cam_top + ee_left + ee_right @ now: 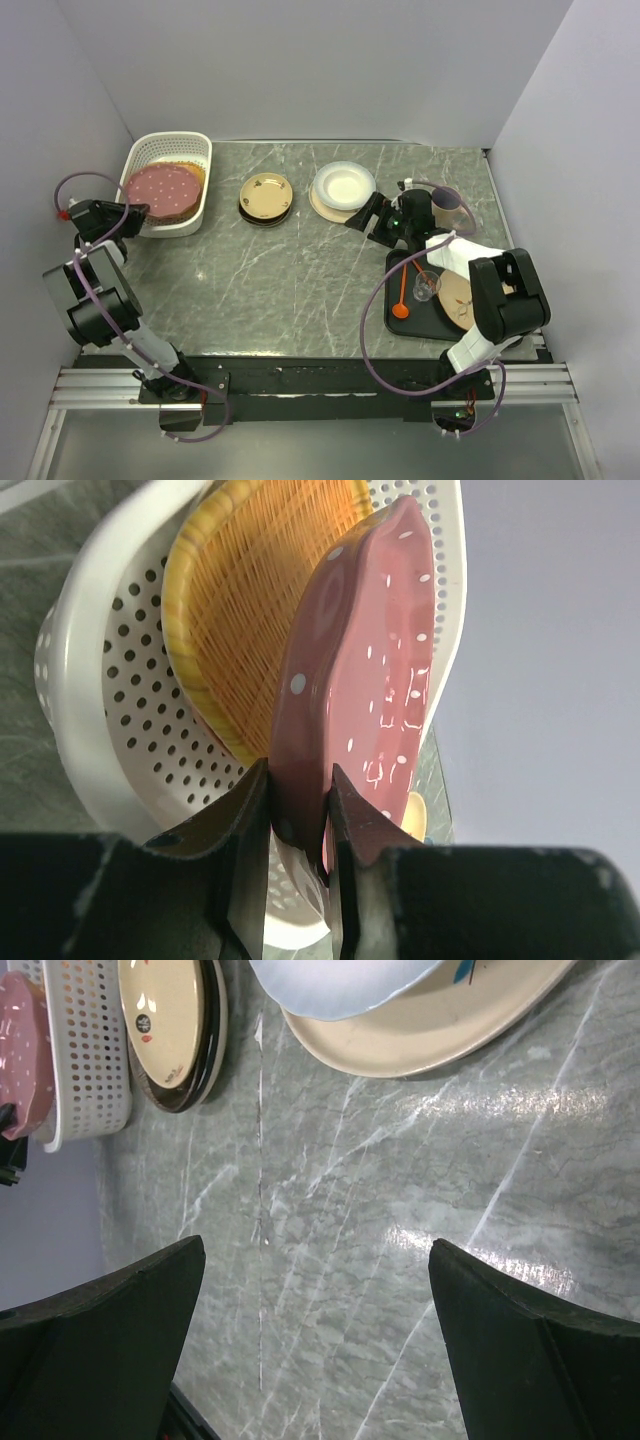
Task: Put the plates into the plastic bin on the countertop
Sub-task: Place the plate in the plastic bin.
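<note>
The pink polka-dot plate [370, 660] is clamped in the left tool [300, 790] over the plastic bin [110, 680]; the right tool [315, 1340] is spread apart

Looks like a robotics lab test cell dressed up as a kitchen. Plain pale walls [300, 70] box in a grey-green marble-look countertop [300, 280], and black robot arms [100, 300] are bolted to an aluminium rail [90, 385] at its edge. The props are crockery, like a pink polka-dot plate [162, 190] in a white perforated plastic bin [170, 140].
</note>
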You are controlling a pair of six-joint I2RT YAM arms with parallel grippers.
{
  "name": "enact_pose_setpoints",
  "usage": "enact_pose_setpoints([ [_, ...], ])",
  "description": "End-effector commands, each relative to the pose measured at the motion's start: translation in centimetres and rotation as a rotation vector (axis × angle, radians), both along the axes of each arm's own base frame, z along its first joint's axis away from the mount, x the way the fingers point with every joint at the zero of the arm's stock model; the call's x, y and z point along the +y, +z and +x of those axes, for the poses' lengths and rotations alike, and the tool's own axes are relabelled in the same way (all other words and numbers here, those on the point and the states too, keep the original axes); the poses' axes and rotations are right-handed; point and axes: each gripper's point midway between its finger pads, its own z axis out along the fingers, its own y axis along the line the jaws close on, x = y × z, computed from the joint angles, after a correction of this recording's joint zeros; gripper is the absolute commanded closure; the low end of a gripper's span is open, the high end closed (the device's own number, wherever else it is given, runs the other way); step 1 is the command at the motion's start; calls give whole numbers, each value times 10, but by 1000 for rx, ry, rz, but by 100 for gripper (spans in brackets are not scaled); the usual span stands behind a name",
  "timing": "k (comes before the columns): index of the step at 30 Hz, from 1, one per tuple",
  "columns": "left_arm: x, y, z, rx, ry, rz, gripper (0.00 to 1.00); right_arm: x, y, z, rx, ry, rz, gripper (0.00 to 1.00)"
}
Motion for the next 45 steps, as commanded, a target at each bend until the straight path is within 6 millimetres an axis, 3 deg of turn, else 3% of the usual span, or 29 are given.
enact_pose_setpoints([
  [1, 15, 78, 29, -229, -15, 111, 99, 7, 11, 7, -41, 18, 17, 0],
  [31, 7, 67, 78, -146, -44, 119, 99, 7, 7, 6, -29, 21, 15, 0],
  [40, 7, 55, 79, -81, -45, 145, 78, 9, 8, 5, -27, 29, 23, 0],
  [45, 9, 52, 74, -39, -20, 183, 59, 8, 9, 4, -28, 27, 17, 0],
])
